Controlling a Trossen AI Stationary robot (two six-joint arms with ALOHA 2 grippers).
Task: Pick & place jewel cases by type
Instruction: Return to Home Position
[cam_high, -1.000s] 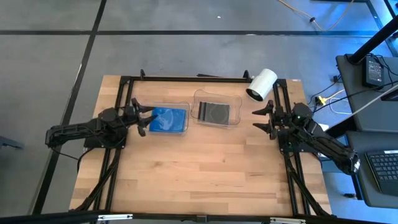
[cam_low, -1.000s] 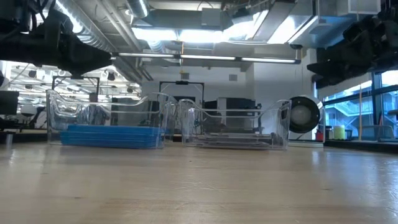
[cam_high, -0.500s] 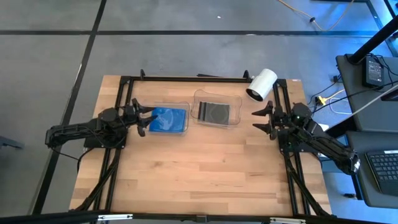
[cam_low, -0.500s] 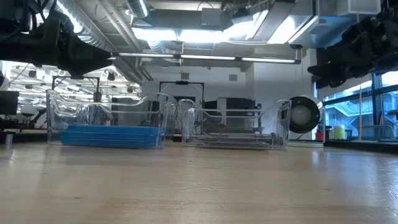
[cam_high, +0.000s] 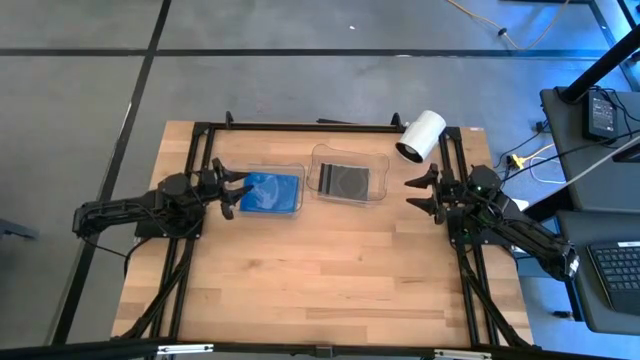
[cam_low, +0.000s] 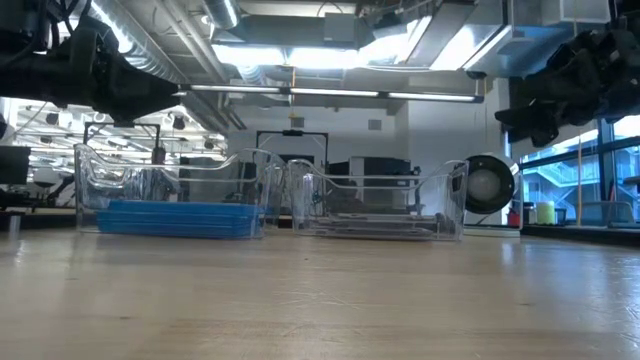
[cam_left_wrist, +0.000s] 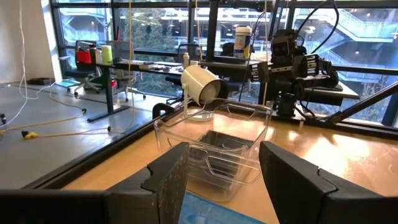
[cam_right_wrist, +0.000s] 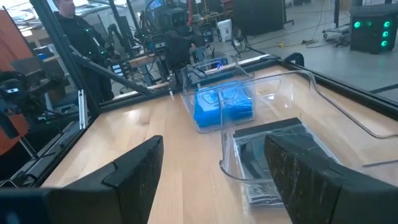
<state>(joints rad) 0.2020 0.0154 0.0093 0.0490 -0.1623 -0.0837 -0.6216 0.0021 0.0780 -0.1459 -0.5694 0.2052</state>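
High view: nothing moved; left gripper (cam_high: 232, 190) and right gripper (cam_high: 418, 195) stay open, empty. Mid-frame, blue jewel cases (cam_high: 272, 193) and black jewel cases (cam_high: 347, 181) look sorted.

Light wooden worktop (cam_high: 330, 280) on a black metal frame (cam_high: 280, 125). Grey concrete floor (cam_high: 80, 110) with dark seam lines. Black desk (cam_high: 565, 115) at right, cables trailing. Overhead, exposed silver ceiling ducts (cam_low: 240, 70) and bright strip lights (cam_low: 330, 55). Tall glazed windows (cam_left_wrist: 81, 22) far side.
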